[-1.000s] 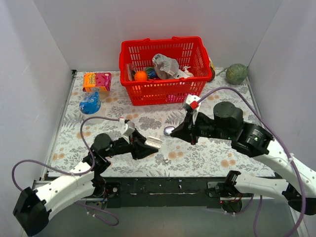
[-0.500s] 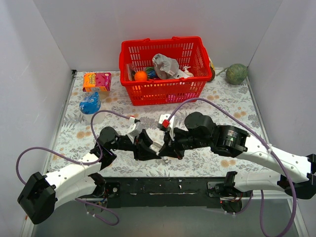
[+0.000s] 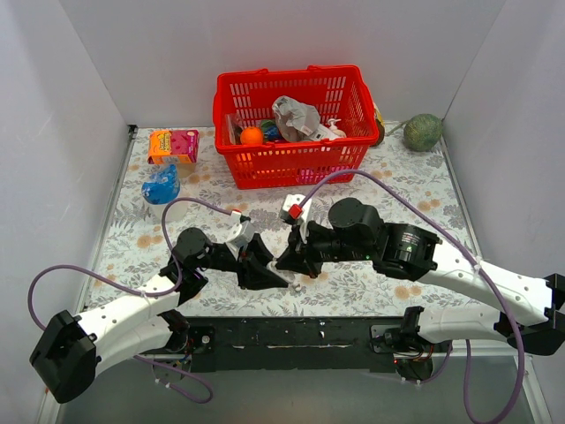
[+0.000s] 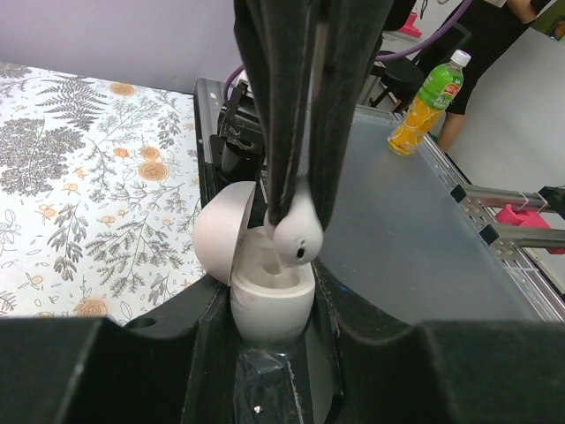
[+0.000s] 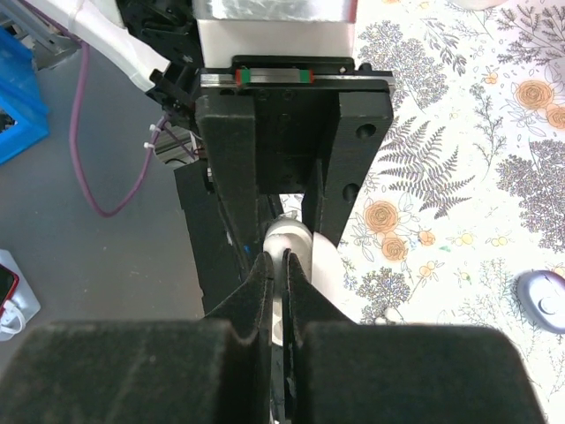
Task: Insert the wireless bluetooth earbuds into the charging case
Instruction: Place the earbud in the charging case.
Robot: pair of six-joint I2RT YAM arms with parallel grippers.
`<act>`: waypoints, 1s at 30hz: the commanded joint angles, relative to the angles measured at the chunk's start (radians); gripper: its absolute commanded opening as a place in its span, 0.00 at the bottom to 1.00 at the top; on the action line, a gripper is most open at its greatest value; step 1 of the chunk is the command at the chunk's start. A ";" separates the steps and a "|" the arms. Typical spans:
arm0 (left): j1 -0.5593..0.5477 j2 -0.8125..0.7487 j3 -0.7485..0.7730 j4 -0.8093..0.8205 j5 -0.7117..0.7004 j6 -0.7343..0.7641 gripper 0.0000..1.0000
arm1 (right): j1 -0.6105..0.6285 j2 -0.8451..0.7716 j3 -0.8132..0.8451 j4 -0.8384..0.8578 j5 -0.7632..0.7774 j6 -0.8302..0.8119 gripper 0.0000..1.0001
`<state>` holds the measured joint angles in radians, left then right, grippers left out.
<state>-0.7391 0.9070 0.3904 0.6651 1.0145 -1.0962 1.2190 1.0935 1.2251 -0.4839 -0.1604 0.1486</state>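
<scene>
My left gripper point(image 4: 272, 296) is shut on a white oval charging case point(image 4: 270, 311), held upright with its lid point(image 4: 222, 231) hinged open to the left. My right gripper point(image 5: 277, 256) is shut on a white earbud point(image 4: 298, 235), whose bulb end hangs just over the case's open well. From above, the two grippers meet tip to tip at the table's near middle, the left gripper point(image 3: 261, 268) beside the right gripper point(image 3: 287, 261). The right wrist view shows the case point(image 5: 287, 237) straight ahead of my closed fingertips.
A lilac-grey oval case point(image 5: 543, 300) lies on the flowered cloth to the right. A tiny pale piece point(image 3: 298, 285) rests by the grippers. At the back stand a red basket point(image 3: 291, 163) of odds, an orange-pink box point(image 3: 172, 144), a blue object point(image 3: 161, 185) and a green ball point(image 3: 423, 131).
My right arm swung left from the lilac case to the left gripper, carrying the earbud. The left gripper shifted a little right with the open case.
</scene>
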 commanded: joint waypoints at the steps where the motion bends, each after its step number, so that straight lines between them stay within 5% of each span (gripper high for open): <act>1: -0.009 -0.025 0.015 0.024 -0.005 0.006 0.00 | 0.007 0.006 -0.026 0.076 0.024 0.012 0.01; 22: -0.042 -0.014 0.016 0.076 -0.100 -0.005 0.00 | 0.050 0.031 -0.018 0.021 0.096 0.040 0.02; 26: -0.046 -0.014 0.013 0.076 -0.108 -0.002 0.00 | 0.051 0.026 -0.001 0.013 0.131 0.055 0.22; 30: -0.051 -0.017 0.007 0.073 -0.111 -0.001 0.00 | 0.053 0.022 0.020 0.005 0.156 0.065 0.31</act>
<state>-0.7788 0.9020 0.3882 0.6827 0.9398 -1.1061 1.2598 1.1019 1.1995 -0.4713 -0.0467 0.1982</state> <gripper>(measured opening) 0.280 0.269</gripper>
